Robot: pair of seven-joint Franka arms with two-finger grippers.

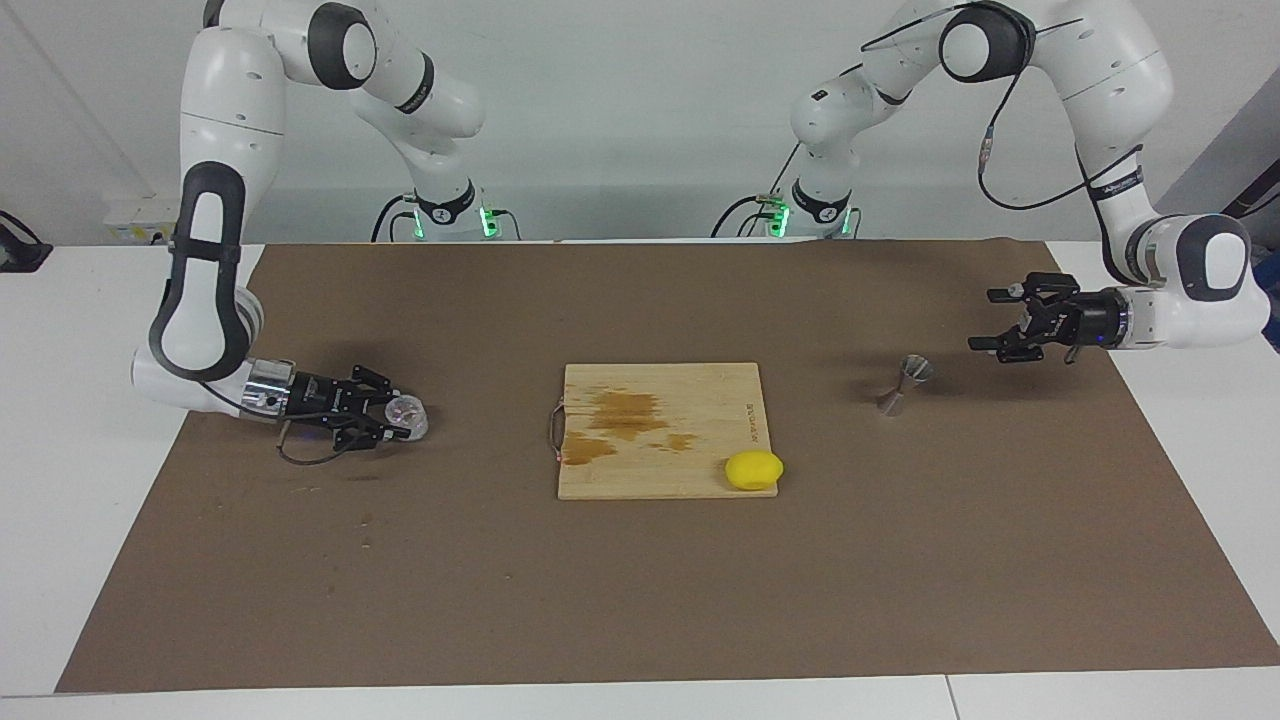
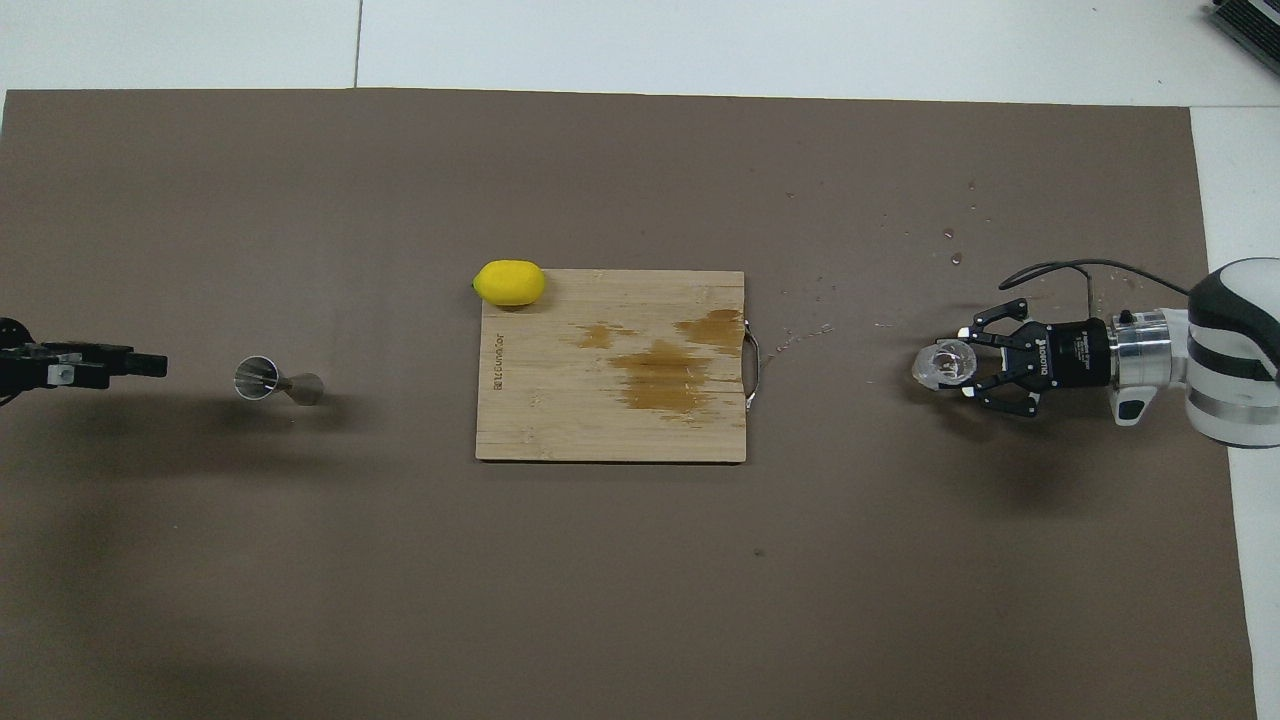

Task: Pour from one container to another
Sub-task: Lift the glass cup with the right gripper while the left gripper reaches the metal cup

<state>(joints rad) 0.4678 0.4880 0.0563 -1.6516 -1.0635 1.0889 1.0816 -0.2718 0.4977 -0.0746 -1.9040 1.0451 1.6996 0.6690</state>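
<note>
The clear glass cup point(image 1: 410, 411) stands on the brown mat toward the right arm's end of the table; it also shows in the overhead view point(image 2: 941, 365). My right gripper point(image 1: 394, 414) lies low and level, closed on the cup, with a finger on each side of it. The silver jigger point(image 1: 906, 383) stands on the mat toward the left arm's end point(image 2: 274, 380). My left gripper point(image 1: 985, 320) is open and empty, held level above the mat beside the jigger, a short gap apart from it point(image 2: 140, 363).
A wooden cutting board point(image 1: 700, 470) with brown wet stains lies in the middle of the mat point(image 2: 560, 420). A yellow lemon point(image 1: 754, 469) sits at the board's corner farther from the robots point(image 2: 510, 282). Water drops dot the mat near the right gripper.
</note>
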